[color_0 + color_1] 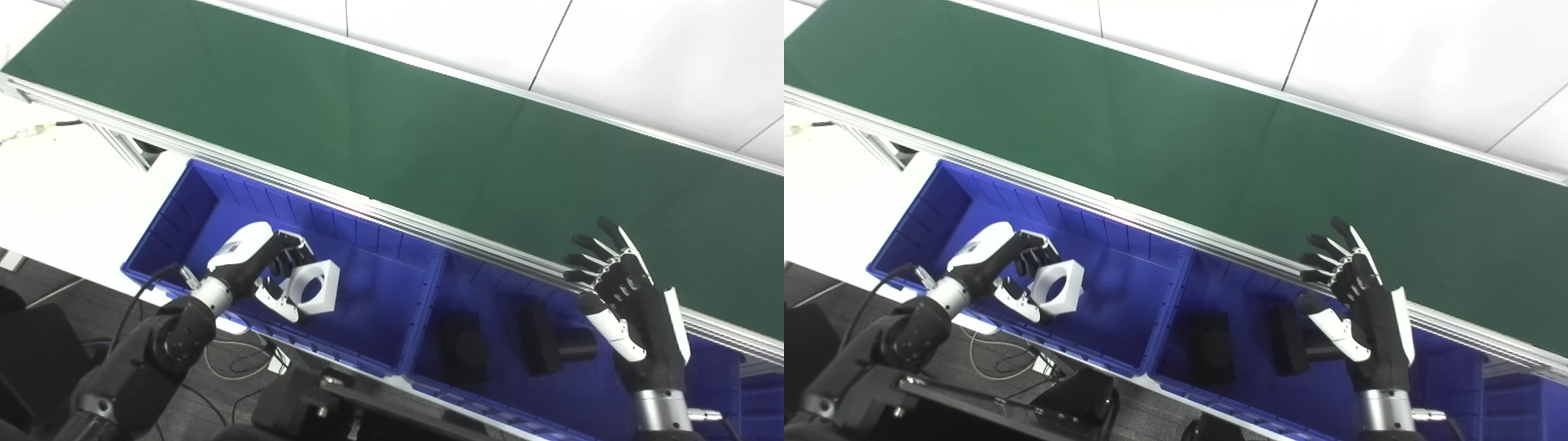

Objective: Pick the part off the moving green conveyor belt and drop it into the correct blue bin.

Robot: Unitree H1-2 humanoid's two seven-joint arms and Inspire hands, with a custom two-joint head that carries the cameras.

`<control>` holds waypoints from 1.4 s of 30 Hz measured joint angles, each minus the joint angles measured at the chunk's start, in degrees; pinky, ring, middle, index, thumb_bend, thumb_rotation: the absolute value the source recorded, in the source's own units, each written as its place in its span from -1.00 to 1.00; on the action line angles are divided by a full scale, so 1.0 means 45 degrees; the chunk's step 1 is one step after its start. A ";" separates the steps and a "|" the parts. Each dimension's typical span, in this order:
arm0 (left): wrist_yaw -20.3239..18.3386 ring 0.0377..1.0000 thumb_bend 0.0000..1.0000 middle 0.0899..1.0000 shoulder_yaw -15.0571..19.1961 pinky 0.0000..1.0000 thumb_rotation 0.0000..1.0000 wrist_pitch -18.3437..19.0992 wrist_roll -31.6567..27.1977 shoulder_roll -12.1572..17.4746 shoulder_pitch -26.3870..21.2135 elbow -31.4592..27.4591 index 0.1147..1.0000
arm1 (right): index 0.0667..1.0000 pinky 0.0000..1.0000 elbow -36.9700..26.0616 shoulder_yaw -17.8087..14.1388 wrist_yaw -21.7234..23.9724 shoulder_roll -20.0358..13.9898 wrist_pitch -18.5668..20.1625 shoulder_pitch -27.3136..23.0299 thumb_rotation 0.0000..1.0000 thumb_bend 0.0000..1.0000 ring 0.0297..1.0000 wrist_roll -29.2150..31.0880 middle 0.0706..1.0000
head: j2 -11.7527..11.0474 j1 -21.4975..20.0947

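Note:
My left hand (263, 269) is shut on a white square part with a round hole (315, 286), holding it over the left blue bin (373, 288). That bin's floor has another white part on it, mostly hidden beneath the held one. My right hand (631, 306) is open, fingers spread, raised above the right blue bin (478, 392) near the conveyor's front rail. Two black parts (465, 349) (551, 346) lie in the right bin. The green conveyor belt (392, 122) runs diagonally across the top and carries nothing in view.
The belt's aluminium rail (367, 208) borders both bins at the back. A white table surface (67, 196) lies left of the bins. Cables and dark robot body parts (318, 410) sit below the bins. Another blue bin edge (759, 398) shows at far right.

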 measured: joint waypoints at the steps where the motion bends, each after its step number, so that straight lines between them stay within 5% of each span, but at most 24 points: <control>1: 0.0041 -0.08 0.05 -0.15 -0.0037 -0.15 -1.00 0.0000 0.0013 -0.0043 -0.0032 0.0028 -0.15 | 0.83 0.25 0.0000 0.0005 0.0000 0.0002 0.0000 -0.0001 0.17 0.57 0.42 -0.0011 0.58 | 0.0000 0.0000; 17: 0.0083 0.00 0.05 -0.13 -0.0041 -0.10 -1.00 0.0392 -0.0110 0.0020 -0.0422 -0.0244 -0.13 | 0.83 0.24 0.0050 0.0057 -0.0032 0.0161 0.0000 -0.0018 0.16 0.59 0.42 -0.0196 0.57 | -0.0195 0.0020; 18: -0.0038 0.04 0.04 0.03 0.0004 -0.10 -0.94 0.0491 -0.0278 0.0038 -0.0423 -0.0304 -0.13 | 0.83 0.24 0.0054 0.0059 -0.0031 0.0164 -0.0001 -0.0017 0.16 0.59 0.42 -0.0201 0.58 | -0.0195 0.0020; 20: -0.0296 0.16 0.38 0.23 0.0039 -0.03 -0.79 0.0655 -0.0484 0.0132 -0.0396 -0.0602 0.23 | 0.83 0.24 0.0055 0.0057 -0.0031 0.0161 -0.0001 -0.0013 0.15 0.60 0.43 -0.0203 0.58 | -0.0195 0.0039; 23: -0.0625 0.35 0.38 0.39 0.0137 0.16 -0.63 0.0882 -0.0619 0.0306 -0.0385 -0.1120 0.43 | 0.83 0.24 0.0055 0.0057 -0.0029 0.0165 -0.0001 -0.0017 0.15 0.61 0.43 -0.0201 0.58 | -0.0234 0.0020; 26: -0.0953 0.41 0.32 0.43 0.0242 0.25 -0.52 0.1336 -0.0792 0.0361 -0.0386 -0.1511 0.49 | 0.83 0.24 0.0061 0.0057 -0.0028 0.0162 -0.0001 -0.0015 0.14 0.62 0.42 -0.0200 0.58 | -0.0234 0.0020; 31: -0.1594 0.51 0.36 0.50 0.0326 0.36 0.03 0.2132 -0.1065 0.0482 -0.0255 -0.2424 0.52 | 0.83 0.24 0.0066 0.0056 -0.0027 0.0158 -0.0001 -0.0016 0.12 0.61 0.42 -0.0203 0.58 | -0.0273 0.0020; 42: -0.2394 0.60 0.49 0.58 0.0361 0.46 0.22 0.2693 -0.1165 0.0849 -0.0211 -0.3217 0.58 | 0.84 0.24 0.0101 0.0060 -0.0024 0.0160 -0.0002 -0.0018 0.11 0.61 0.43 -0.0202 0.58 | -0.0371 -0.0078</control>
